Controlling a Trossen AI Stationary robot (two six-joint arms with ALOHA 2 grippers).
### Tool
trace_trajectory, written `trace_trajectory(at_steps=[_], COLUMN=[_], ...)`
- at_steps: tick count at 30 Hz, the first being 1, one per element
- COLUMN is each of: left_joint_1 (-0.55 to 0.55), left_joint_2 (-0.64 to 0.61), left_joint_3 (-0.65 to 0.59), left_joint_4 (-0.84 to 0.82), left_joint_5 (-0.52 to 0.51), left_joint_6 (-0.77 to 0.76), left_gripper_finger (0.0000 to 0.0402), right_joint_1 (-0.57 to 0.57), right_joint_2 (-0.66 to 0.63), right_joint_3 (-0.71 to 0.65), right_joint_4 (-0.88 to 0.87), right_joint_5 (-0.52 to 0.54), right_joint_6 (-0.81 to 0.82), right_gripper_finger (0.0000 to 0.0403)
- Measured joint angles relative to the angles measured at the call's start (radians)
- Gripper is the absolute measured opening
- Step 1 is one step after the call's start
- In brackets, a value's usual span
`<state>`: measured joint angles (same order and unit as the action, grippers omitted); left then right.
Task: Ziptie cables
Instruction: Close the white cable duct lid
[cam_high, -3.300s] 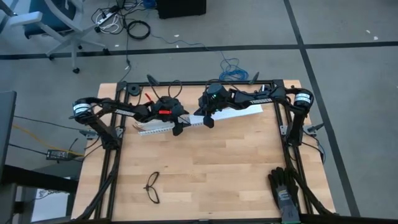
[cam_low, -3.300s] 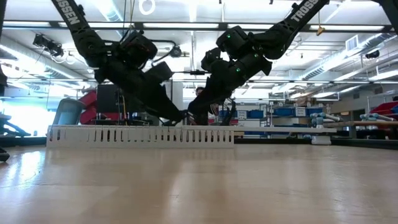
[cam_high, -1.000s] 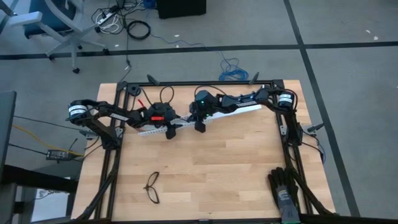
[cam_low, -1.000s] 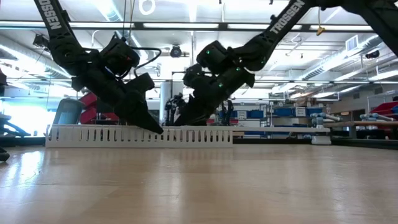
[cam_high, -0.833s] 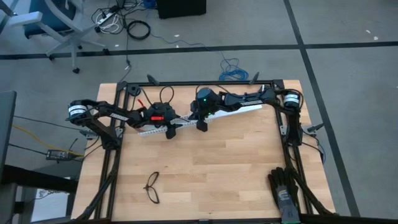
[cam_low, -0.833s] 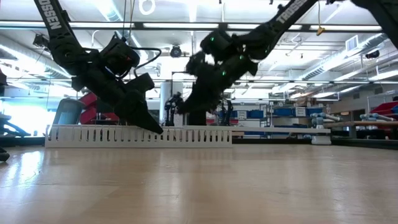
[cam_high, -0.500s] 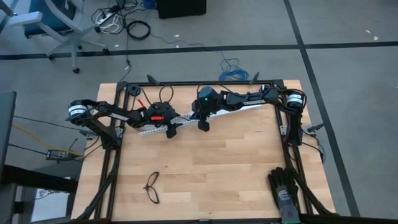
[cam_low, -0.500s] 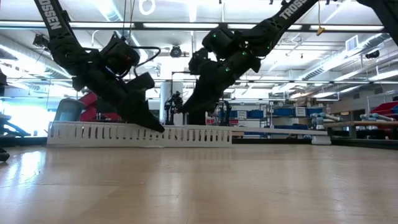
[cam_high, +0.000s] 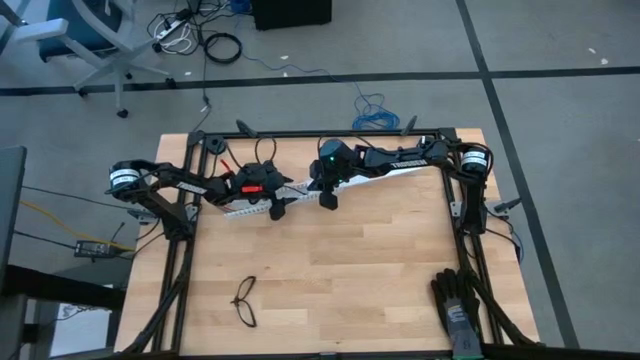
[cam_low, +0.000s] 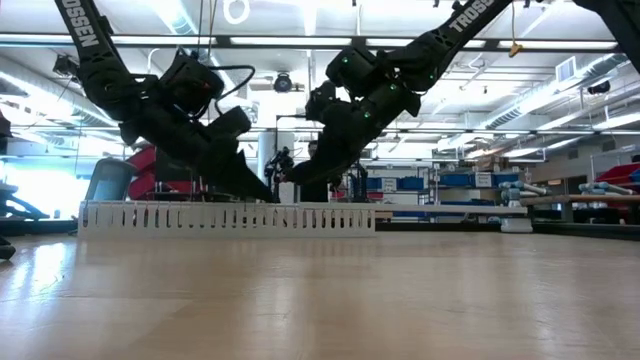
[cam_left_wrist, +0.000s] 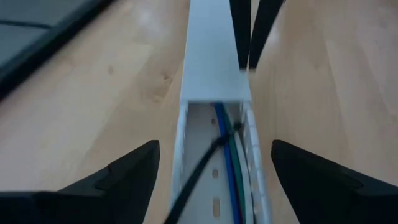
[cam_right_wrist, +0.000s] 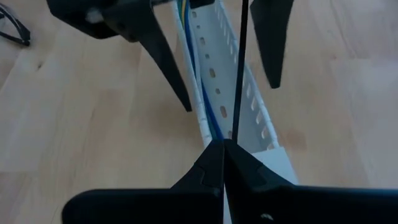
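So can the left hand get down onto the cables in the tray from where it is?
Probably yes. The left hand is open and straddles the white slotted tray, and the cables lie exposed in the uncovered stretch between its fingers. The ziptie, clear of the shut right hand, is close by.

"TROSSEN" in white capitals on left arm link (cam_low: 78, 27); again on right arm link (cam_low: 477, 14). No other legible text.

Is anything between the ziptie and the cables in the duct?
Nothing visible: the right gripper is shut, clear of the ziptie, which runs above the open white duct where the cables lie uncovered.
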<state>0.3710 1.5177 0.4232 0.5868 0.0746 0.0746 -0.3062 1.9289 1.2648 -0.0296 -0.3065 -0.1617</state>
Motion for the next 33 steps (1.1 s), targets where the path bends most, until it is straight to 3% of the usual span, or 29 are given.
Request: trace_trajectory(at_steps=[8, 16, 26, 33], left_joint_1=[0.0, -0.019, -0.029, -0.029], left_joint_2=[0.018, 0.136, 0.187, 0.187], left_joint_3=[0.0, 0.036, 0.08, 0.08], left_joint_4=[0.033, 0.081, 0.075, 0.074], left_joint_5=[0.0, 0.001, -0.003, -0.007], left_joint_6=[0.0, -0.002, -0.002, -0.002], left_gripper_finger=[0.0321, 0.0321, 0.0321, 0.0303], right_joint_1=[-0.005, -0.025, -0.06, -0.036], right_joint_2=[-0.001, -0.034, -0.117, -0.025], right_joint_3=[0.0, -0.013, -0.225, -0.206], right_joint_4=[-0.021, -0.044, 0.104, 0.209], right_joint_5=[-0.008, -0.006, 0.031, 0.046], right_joint_6=[-0.001, -0.007, 0.056, 0.053], right_gripper_finger=[0.0, 0.0, 0.0, 0.0])
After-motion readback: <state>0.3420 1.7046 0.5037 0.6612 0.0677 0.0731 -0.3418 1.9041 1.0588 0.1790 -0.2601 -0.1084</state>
